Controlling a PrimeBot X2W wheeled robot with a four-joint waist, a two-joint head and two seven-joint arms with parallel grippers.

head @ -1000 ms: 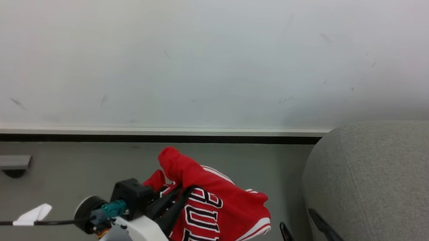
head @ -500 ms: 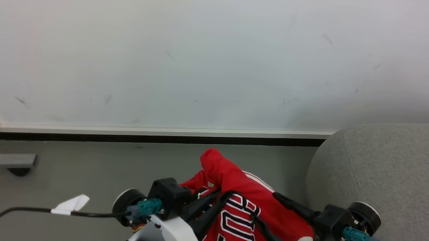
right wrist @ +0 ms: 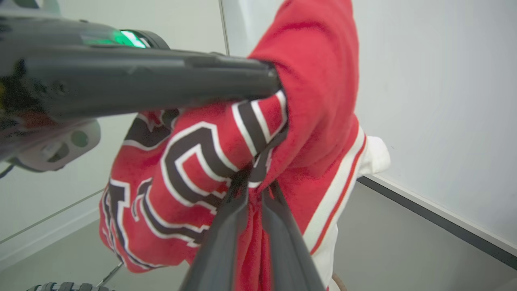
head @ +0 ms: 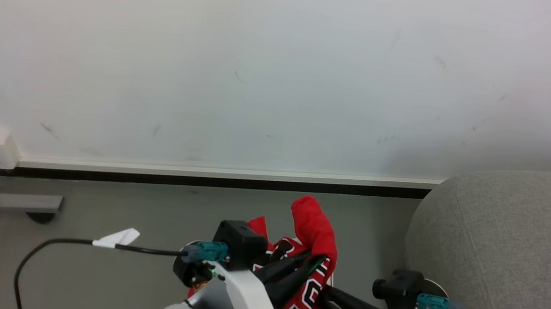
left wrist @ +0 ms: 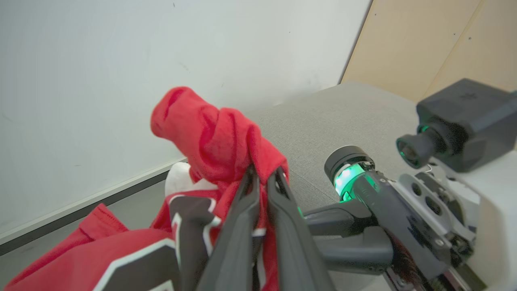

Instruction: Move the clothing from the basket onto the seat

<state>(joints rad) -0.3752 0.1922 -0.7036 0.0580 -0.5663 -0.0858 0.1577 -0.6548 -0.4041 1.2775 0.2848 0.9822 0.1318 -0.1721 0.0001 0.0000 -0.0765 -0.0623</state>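
Note:
The clothing (head: 316, 229) is a red jersey with white stripes and black-and-white letters, hanging bunched above the grey floor. My left gripper (head: 320, 260) is shut on an upper fold of it, seen close in the left wrist view (left wrist: 262, 173). From the right, my right gripper (head: 325, 297) reaches in, and its fingers pinch the lettered fabric (right wrist: 253, 182) just below the left gripper's fingers (right wrist: 161, 83). The grey seat (head: 504, 243) stands to the right of both arms. The basket is out of view.
A white wall with a dark baseboard (head: 200, 179) runs behind the floor. A black cable with a white tag (head: 115, 236) trails to the left. A grey bracket (head: 24, 201) sits at the wall's foot on the left.
The right gripper swung in from the lower right, beside the seat, to the clothing and closed on it. The left gripper kept its hold. The camera view shifted.

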